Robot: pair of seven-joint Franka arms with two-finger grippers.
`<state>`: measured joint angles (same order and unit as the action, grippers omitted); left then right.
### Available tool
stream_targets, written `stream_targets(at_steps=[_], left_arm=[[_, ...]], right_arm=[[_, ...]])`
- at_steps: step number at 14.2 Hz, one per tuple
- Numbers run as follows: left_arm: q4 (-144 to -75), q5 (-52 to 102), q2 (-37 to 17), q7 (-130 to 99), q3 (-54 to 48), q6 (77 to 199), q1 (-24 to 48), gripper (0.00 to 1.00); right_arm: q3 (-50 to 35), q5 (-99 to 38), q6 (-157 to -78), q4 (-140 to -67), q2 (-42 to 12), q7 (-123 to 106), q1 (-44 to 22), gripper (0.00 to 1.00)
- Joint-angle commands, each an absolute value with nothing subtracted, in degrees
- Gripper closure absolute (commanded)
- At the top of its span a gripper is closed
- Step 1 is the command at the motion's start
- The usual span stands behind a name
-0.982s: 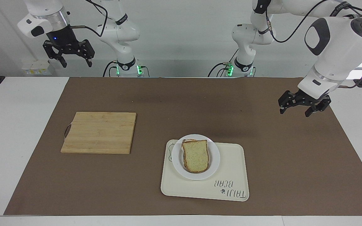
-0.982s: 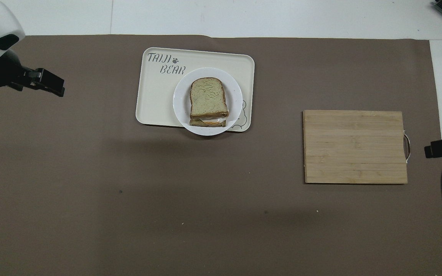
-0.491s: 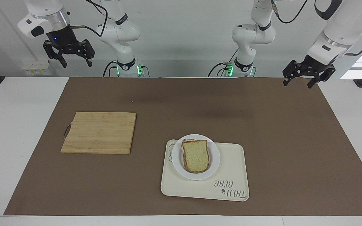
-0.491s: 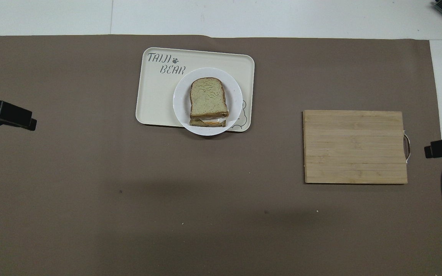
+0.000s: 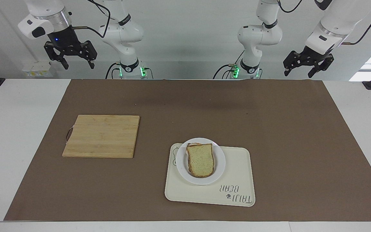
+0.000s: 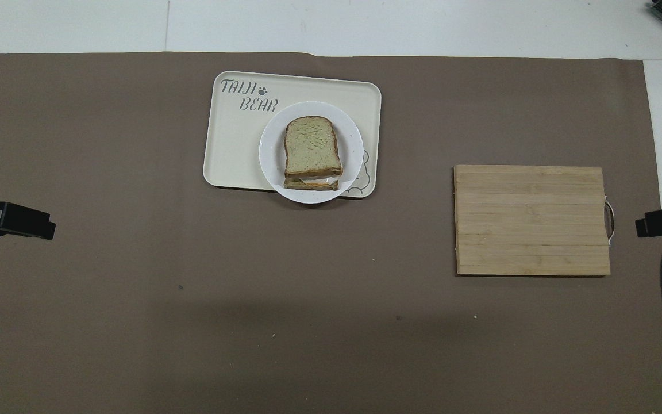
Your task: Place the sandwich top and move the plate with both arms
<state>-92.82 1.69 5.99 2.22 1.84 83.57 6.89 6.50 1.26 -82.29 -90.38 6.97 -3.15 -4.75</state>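
Sandwich top (image 5: 200,159) on plate (image 5: 181,163) (both arms' fingers (image 5: 287,71) well apart).

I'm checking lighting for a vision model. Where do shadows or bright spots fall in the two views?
Facing view: soft dark patches on the mat near the robots, a thin shadow under the tray, bright window light at the left arm's end. Overhead view: a broad dim band across the mat nearest the robots; no glare on the plate.

Wooden board (image 5: 101,136); matt brown mat (image 5: 285,135); glossy, perhaps plastic, tray (image 5: 237,174).
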Motion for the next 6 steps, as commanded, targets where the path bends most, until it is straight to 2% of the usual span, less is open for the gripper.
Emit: stream_targets(at_steps=[1,6], left_arm=[[-94.9,0.5,7.2,1.8,1.1,87.6,6.1,0.00],[-94.7,0.6,7.0,1.8,1.1,88.1,6.1,0.00]], right_arm=[[6.1,0.6,-83.1,-92.0,8.3,-4.7,-3.7,0.00],[6.1,0.5,-83.2,-92.1,8.3,-4.9,-3.7,0.00]])
